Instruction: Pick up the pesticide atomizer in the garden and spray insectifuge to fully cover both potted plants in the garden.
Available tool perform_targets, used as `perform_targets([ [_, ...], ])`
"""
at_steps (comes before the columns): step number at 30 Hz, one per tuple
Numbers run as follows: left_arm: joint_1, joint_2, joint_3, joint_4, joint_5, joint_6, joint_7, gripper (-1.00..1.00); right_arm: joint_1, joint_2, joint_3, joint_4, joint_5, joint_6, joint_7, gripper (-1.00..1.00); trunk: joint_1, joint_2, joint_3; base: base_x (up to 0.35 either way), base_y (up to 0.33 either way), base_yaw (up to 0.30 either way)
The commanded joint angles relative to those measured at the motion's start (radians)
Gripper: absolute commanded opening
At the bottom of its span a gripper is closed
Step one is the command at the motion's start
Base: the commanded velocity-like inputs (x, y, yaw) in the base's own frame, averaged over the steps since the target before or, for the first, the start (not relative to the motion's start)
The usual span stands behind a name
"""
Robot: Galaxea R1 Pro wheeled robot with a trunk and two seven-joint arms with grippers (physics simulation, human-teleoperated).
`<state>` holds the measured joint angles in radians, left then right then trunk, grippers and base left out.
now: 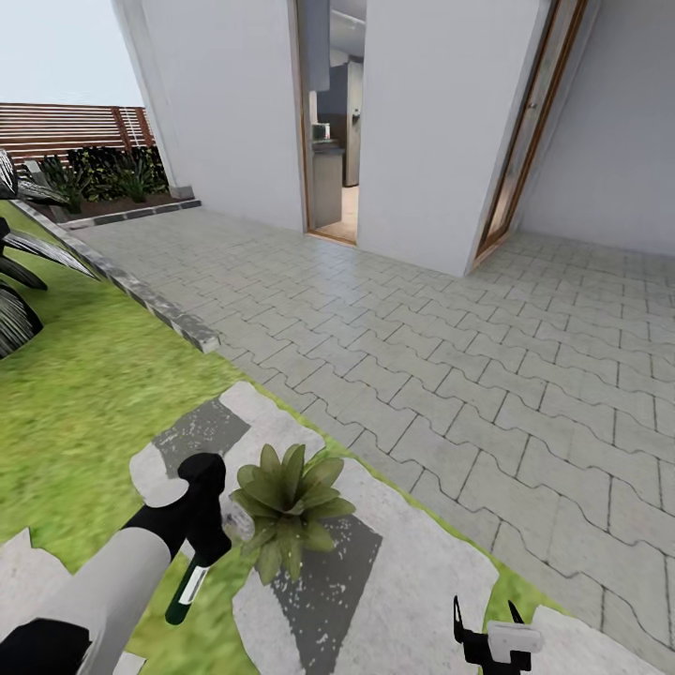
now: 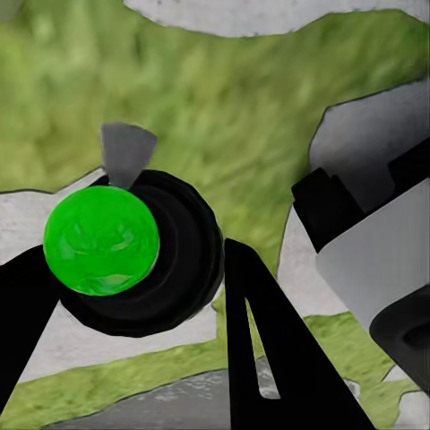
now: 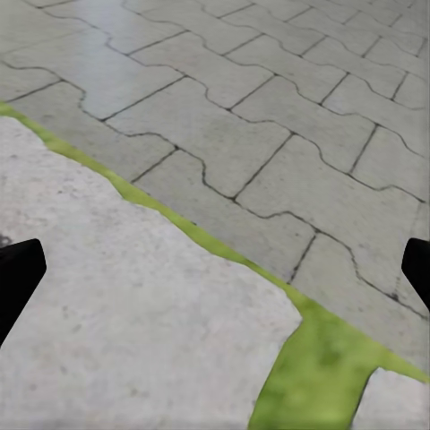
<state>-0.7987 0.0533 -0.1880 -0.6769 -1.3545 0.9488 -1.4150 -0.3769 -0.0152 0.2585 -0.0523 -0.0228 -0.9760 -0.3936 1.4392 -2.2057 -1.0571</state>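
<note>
Head view: the left gripper [image 1: 208,525] is clamping the pesticide atomizer [image 1: 190,586], whose dark green and white body is hanging down below the fingers over the lawn [image 1: 84,394]. A pale part of the gripper is close to the potted plant [image 1: 289,502], just beside the leaves. The plant is sitting on a grey and white stepping stone [image 1: 375,581] at the lawn's edge. Grey interlocking pavers [image 1: 487,356] are stretching toward a white house wall [image 1: 431,112] with an open doorway [image 1: 333,122]. A brown slatted fence [image 1: 66,127] is standing far off on the left, with dark bushes [image 1: 103,173] below it. The right gripper [image 1: 489,623] is hovering low over the stone, fingers spread.

Left wrist view: the black fingers [image 2: 269,358] are pinching the atomizer's round dark body [image 2: 179,269], seen end-on with a bright green cap [image 2: 101,240]. Grass and stone patches are lying beneath. A white and black part of the robot [image 2: 376,269] is showing at one side.

Right wrist view: the two black fingertips [image 3: 18,273] are sitting far apart at opposite edges, nothing between them. Below are the pale stepping stone [image 3: 134,313], a strip of grass [image 3: 313,367], and the pavers [image 3: 251,134].
</note>
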Motion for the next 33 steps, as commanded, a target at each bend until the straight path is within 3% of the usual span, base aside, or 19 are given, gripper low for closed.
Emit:
perform_targets([
  [1,0.009,0.001,-0.005,0.006,-0.007,0.010,-0.008,-1.00,0.000,0.000,0.008,0.000,-0.002,-0.001,-0.007,1.00,0.000,0.000,-0.001,0.000,0.000,-0.158],
  [13,0.024,-0.002,-0.007,0.008,-0.009,0.010,-0.007,-1.00,0.000,0.006,0.009,0.005,-0.002,-0.003,-0.008,1.00,0.000,0.000,-0.002,0.000,0.000,-0.137],
  [23,0.022,-0.044,-0.006,0.008,-0.050,0.012,-0.009,-1.00,0.000,0.011,0.008,0.006,0.000,-0.003,-0.007,1.00,0.000,0.000,-0.002,0.000,0.000,-0.001],
  [33,0.065,-0.031,-0.011,0.027,-0.061,0.010,-0.006,-1.00,0.000,0.011,0.008,0.006,0.000,-0.003,-0.007,1.00,0.000,0.000,-0.002,0.000,0.000,0.000],
])
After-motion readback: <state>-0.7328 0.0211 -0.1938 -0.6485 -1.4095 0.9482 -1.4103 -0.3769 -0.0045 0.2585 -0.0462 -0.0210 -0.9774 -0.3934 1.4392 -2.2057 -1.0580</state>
